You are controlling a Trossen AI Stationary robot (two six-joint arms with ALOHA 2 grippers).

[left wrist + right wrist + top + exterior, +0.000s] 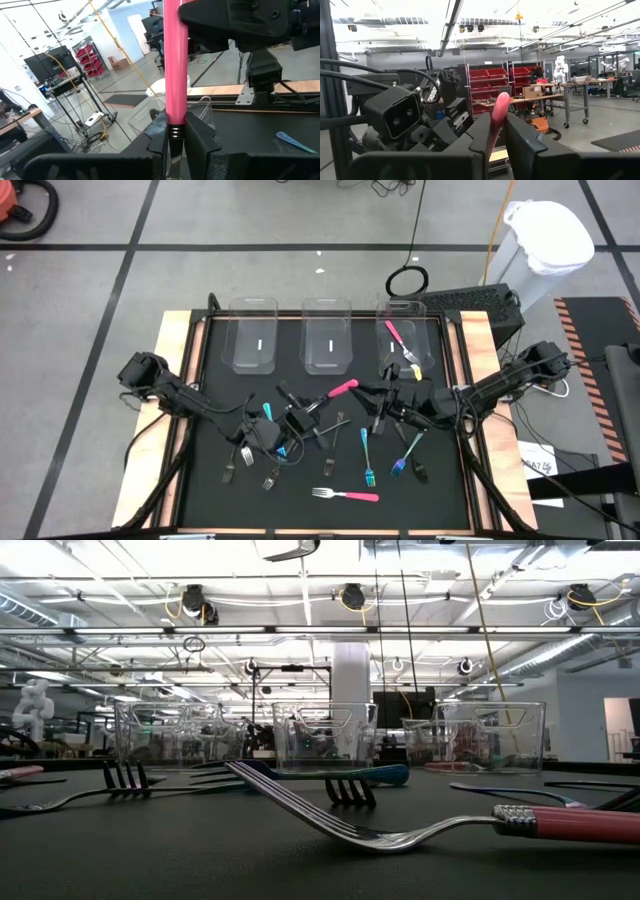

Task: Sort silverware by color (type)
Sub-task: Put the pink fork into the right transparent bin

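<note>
From above, three clear bins (327, 332) stand in a row at the far side of the dark tabletop (205, 495). The right bin (407, 330) holds one pink fork. The left hand (305, 416) and right hand (388, 397) meet near the middle, with a raised pink fork (343, 388) between them. More forks lie around: a pink one (346, 495) at the near edge, teal ones (367, 457) under the right arm, dark ones (232, 463) below the left arm. A white can (548, 246) stands on the floor beyond.

At table height, the near pink fork (440, 823) lies across the front, tines raised. Behind it rest a dark fork (125, 783) and a teal-handled one (375, 776), then the bins; neither hand shows.

The left wrist view shows its fingers (200, 137) clamped on the pink handle (175, 65) at the collar, the right arm's dark housing (240, 22) close above, and a teal fork (295, 141) on the mat.

The right wrist view shows its fingers (522, 135) closed round the handle's tip (499, 117), the left arm's wrist (400, 117) close behind.
</note>
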